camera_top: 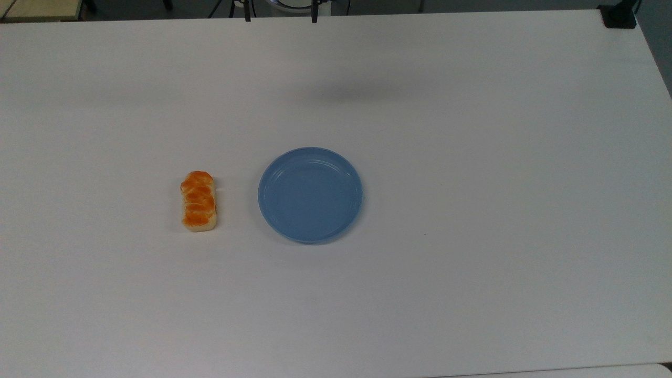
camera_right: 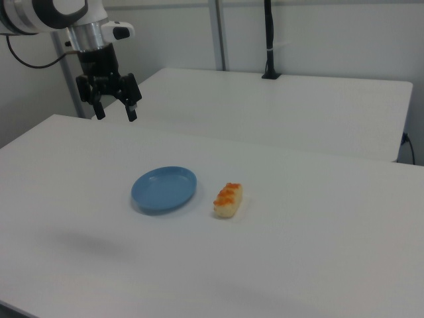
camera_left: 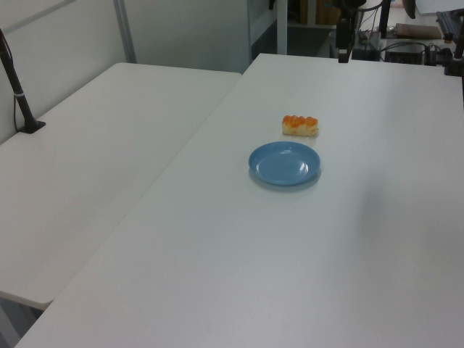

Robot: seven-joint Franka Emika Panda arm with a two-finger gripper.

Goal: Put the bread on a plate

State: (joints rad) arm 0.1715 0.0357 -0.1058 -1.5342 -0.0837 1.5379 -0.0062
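Bread (camera_top: 198,201) lies on the white tabletop (camera_top: 472,157), just beside the empty blue plate (camera_top: 310,195) on the top view's left, not touching it. In the right view the end effector (camera_right: 114,109) hangs high above the tabletop's near side, well apart from both, its fingers spread and holding nothing. The loaf's glossy, lumpy top looks slippery to me; a grip across the bumps could let it twist or drop. A careless descent might also nudge the light plate aside.
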